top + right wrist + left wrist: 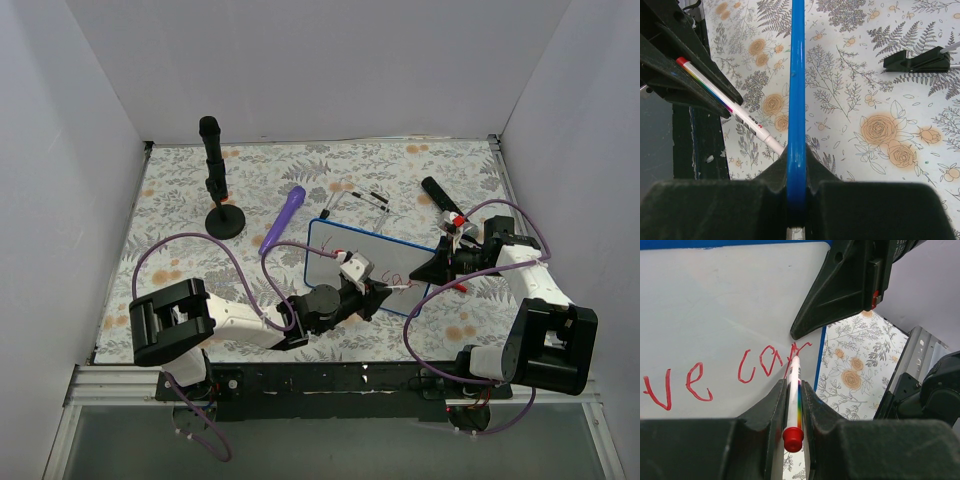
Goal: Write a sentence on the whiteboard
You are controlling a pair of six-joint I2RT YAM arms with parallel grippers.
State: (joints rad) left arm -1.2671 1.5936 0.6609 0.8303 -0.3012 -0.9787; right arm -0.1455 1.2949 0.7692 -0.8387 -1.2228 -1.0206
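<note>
1 line of the sentence, reading "ve car", stands on the whiteboard in the middle of the table. The left gripper is clamped on a red marker, tip at the last letter; the right gripper pinches the board's blue rim. Writing looks midway: the next stroke needs light pressure, with little room before the edge.

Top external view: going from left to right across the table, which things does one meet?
black stand → purple pen-like object → whiteboard → right gripper, shut on the whiteboard's right edge.
</note>
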